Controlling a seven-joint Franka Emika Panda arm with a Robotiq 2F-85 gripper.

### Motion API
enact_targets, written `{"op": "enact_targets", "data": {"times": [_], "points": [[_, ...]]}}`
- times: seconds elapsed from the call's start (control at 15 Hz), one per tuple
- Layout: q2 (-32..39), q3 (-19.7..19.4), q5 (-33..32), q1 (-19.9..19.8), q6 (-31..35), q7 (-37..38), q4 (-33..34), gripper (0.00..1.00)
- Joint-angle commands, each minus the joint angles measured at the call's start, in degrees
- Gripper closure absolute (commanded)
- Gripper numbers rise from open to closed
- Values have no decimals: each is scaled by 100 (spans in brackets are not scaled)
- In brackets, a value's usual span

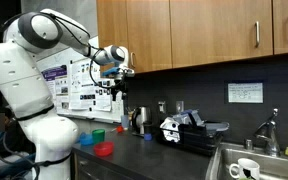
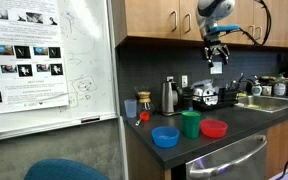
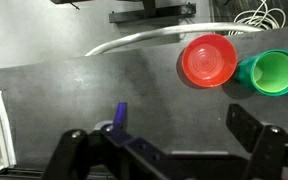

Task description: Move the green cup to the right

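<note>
Gripper (image 2: 217, 57) hangs high above the worktop (image 2: 252, 114), jaws wide and empty, presumably pre-approach; green cup (image 2: 190, 124) stands upright near the front edge, close between blue dish (image 2: 165, 136) and red bowl (image 2: 214, 128), favouring a top-down grasp.

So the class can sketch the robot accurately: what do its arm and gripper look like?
The arm is glossy white, built of bulky rounded segments with dark joint bands. The gripper is black; its two fingers are black and blocky.
</note>
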Motion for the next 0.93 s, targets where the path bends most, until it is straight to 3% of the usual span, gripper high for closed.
{"op": "enact_targets", "data": {"times": [0.0, 0.53, 0.87], "points": [[5, -32, -9, 38, -7, 9, 10, 0], [-8, -19, 19, 81, 143, -57, -70, 0], [-25, 75, 147, 242, 904, -3, -389, 0]]}}
